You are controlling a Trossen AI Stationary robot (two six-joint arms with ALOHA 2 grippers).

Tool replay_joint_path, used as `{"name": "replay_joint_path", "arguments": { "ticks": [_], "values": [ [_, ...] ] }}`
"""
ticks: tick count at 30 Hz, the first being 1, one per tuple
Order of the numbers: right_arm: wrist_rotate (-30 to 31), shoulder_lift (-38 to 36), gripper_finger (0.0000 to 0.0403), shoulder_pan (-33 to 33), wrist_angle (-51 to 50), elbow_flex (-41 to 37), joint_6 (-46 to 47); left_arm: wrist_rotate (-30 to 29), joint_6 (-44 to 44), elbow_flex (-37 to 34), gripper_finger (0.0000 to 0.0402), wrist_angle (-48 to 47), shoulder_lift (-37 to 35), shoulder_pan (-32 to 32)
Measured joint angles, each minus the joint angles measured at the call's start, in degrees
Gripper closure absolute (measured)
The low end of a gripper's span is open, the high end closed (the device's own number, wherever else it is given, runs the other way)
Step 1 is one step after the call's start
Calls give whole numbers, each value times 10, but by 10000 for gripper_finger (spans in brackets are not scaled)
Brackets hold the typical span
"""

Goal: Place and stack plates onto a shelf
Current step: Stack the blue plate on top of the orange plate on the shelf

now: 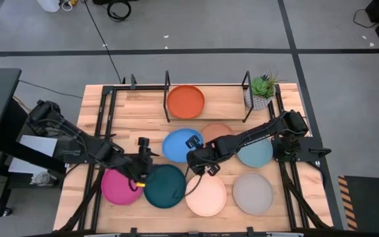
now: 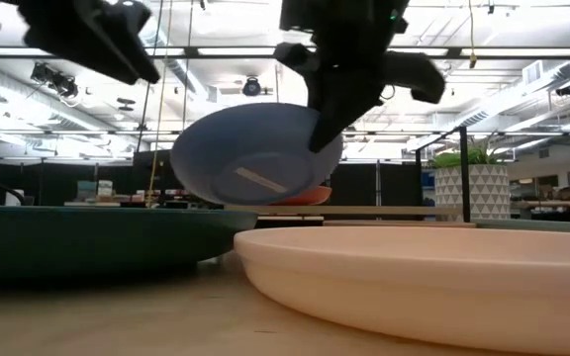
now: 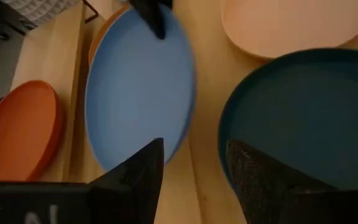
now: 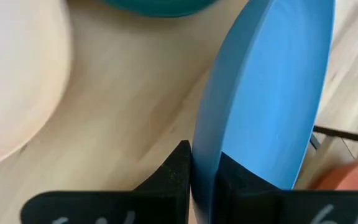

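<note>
The blue plate [image 1: 179,146] is tilted near the table's middle, with my right gripper [image 1: 193,141] shut on its right rim. My left gripper [image 1: 144,150] hangs open to the left of it, above the gap between the blue plate [image 3: 138,87] and the dark teal plate [image 3: 303,118]. An orange plate [image 1: 185,101] lies on the shelf [image 1: 166,89] at the far edge. The tan plate [image 1: 219,130] lies partly hidden behind the right arm. Light blue [image 1: 256,154], magenta [image 1: 119,187], dark teal [image 1: 165,187], cream [image 1: 206,196] and grey [image 1: 252,193] plates lie flat on the table. My right gripper [image 4: 205,180] pinches the blue plate's rim [image 4: 205,152] between its two fingers, one on the upper face and one on the underside. The fingers [image 2: 330,119] come slanting down from the table's right. The plate is tilted with its underside [image 2: 250,158] toward the near edge; whether its low rim touches the table, I cannot tell.
A small green plant in a white pot [image 1: 262,92] stands at the shelf's right end. The shelf's black posts [image 1: 246,79] rise at the far edge. Plates crowd the near half of the table; bare wood [image 1: 137,112] shows left of the blue plate.
</note>
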Motion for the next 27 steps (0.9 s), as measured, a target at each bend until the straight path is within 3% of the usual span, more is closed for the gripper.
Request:
{"name": "replay_joint_path", "arguments": {
  "ticks": [10, 17, 27],
  "values": [
    [131, -23, 370, 25, -43, 1, 16, -95, -37, -120, 221, 141, -83, -55],
    [183, -26, 370, -31, -46, 1, 20, -124, -59, -156, 221, 187, -82, -53],
    [166, -21, 370, -145, -6, 1, 25, -131, -88, -160, 221, 184, -84, -61]
  ]
}}
